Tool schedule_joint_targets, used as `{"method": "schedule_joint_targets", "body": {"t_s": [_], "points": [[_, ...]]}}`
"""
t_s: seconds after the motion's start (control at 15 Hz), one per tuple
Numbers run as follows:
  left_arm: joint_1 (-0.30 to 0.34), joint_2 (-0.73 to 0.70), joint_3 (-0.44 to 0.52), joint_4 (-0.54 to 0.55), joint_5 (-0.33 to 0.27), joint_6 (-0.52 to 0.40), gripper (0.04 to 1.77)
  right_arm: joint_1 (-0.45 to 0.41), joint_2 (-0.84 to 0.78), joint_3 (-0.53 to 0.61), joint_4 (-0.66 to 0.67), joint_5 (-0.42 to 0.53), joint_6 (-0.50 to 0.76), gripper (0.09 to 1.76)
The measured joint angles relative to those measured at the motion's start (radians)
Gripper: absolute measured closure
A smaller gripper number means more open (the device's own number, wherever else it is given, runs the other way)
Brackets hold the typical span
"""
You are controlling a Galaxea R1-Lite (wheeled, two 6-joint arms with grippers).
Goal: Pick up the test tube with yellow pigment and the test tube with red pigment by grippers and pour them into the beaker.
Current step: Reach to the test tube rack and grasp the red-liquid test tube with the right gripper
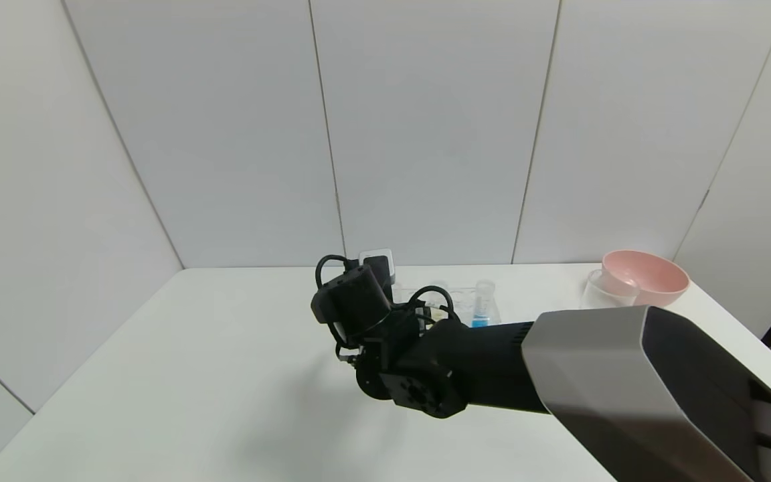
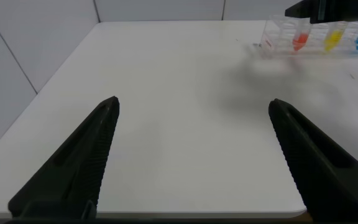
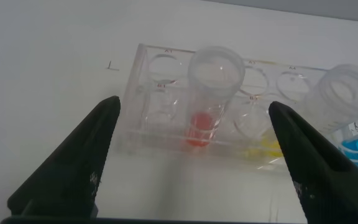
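Right gripper (image 3: 194,155) hangs over the clear rack (image 3: 166,134), fingers spread wide, gripping nothing. The test tube with red pigment (image 3: 209,93) stands upright in the rack, directly between the two fingers, long axis vertical, rim toward the wrist camera. The test tube with yellow pigment (image 3: 260,140) sits two slots along in the rack; blue tube (image 3: 350,102) sits two slots beyond that. Right arm is clearly nearer. Left gripper (image 2: 194,155) hovers well apart from the rack over bare table (image 2: 166,81), fingers also wide open, empty. Count: three tubes, one rack, one beaker (image 1: 610,290) touching one pink bowl (image 1: 650,276), both well to the right of the rack.
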Motion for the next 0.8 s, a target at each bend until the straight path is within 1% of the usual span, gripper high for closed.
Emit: {"method": "schedule_joint_targets", "body": {"t_s": [0.13, 0.27, 0.8], "points": [[0.0, 0.0, 0.0, 0.0, 0.0, 0.0, 0.09, -0.02, 0.031, -0.049, 0.0, -0.001, -0.005, 0.14], [0.0, 0.0, 0.0, 0.0, 0.0, 0.0, 0.09, -0.033, 0.058, -0.067, -0.012, 0.001, -0.011, 0.14], [0.0, 0.0, 0.0, 0.0, 0.0, 0.0, 0.09, -0.059, 0.093, -0.08, -0.024, 0.026, -0.011, 0.14]]}}
